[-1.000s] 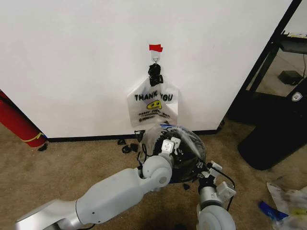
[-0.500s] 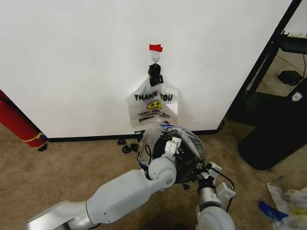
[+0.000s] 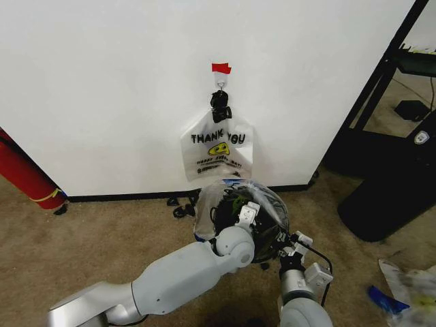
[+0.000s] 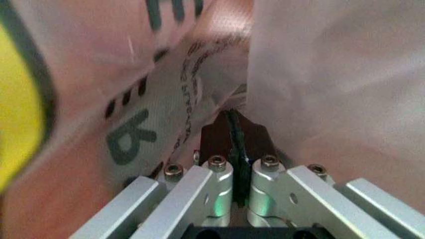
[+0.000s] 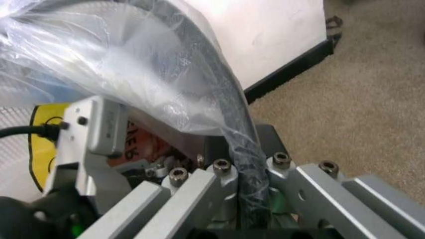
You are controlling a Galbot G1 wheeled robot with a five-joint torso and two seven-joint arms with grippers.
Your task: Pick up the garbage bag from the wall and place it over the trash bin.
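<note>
Probably a lab or office: brown carpet (image 3: 102, 238), plain white wall (image 3: 102, 88), black rack (image 3: 381, 102).

A whitish "THANK YOU" bag (image 3: 218, 151) hangs above beige carpet (image 3: 102, 238), a red cylinder (image 3: 24, 174) leaning far left

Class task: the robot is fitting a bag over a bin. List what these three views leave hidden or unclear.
- Trash bin: head view, its base and most of its wall are covered by the garbage bag and the left arm.
- Left gripper: left wrist view, bag film wraps it, hiding the bin rim.
- Right gripper: right wrist view, crumpled film hides whether it pinches rim as well as bag.
</note>
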